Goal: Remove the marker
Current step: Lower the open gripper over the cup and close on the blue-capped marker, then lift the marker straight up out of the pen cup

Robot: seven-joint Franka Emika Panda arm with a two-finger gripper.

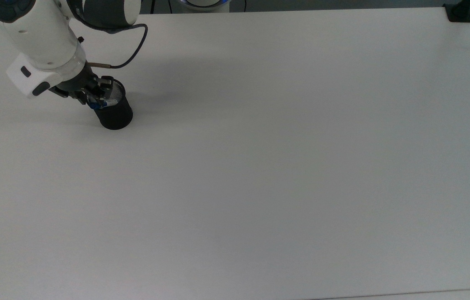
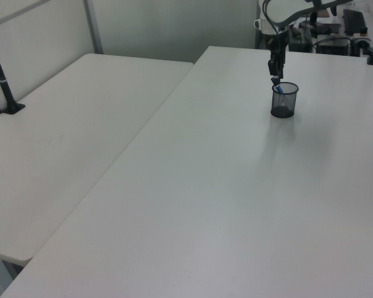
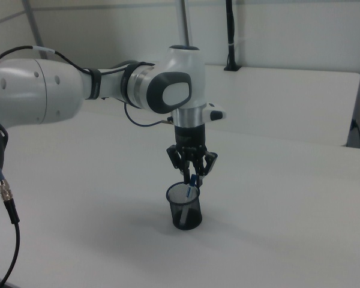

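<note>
Looking at the top view first, we see our arm (image 1: 39, 37) reaching in from the far left corner of the table (image 1: 281, 166), with the gripper (image 1: 95, 95) over the left rim of the cup (image 1: 114, 110). The cup stands upright near the far left of the table. A blue bit of the marker (image 1: 93, 105) shows at the cup's left rim, right under our fingertips. A dark cable (image 1: 133, 46) loops from the wrist toward the top view's right.

Turning to the left view, we find the cup (image 2: 284, 100) at the far right of the table (image 2: 236, 198), and the gripper (image 2: 274, 69) hanging straight above its left rim. The marker (image 2: 276, 83) sticks up out of the cup, leaning toward the left view's left, its blue top meeting our fingertips. A second table (image 2: 62, 143) lies to the left view's left.

Coming to the right view, we see the gripper (image 3: 193, 173) pointing down, its fingers drawn close around the marker (image 3: 192, 185) at its blue upper end. The marker's lower part sits inside the cup (image 3: 185, 207), its top just above the rim. We are still closing the fingers on the marker while it is in the cup.
</note>
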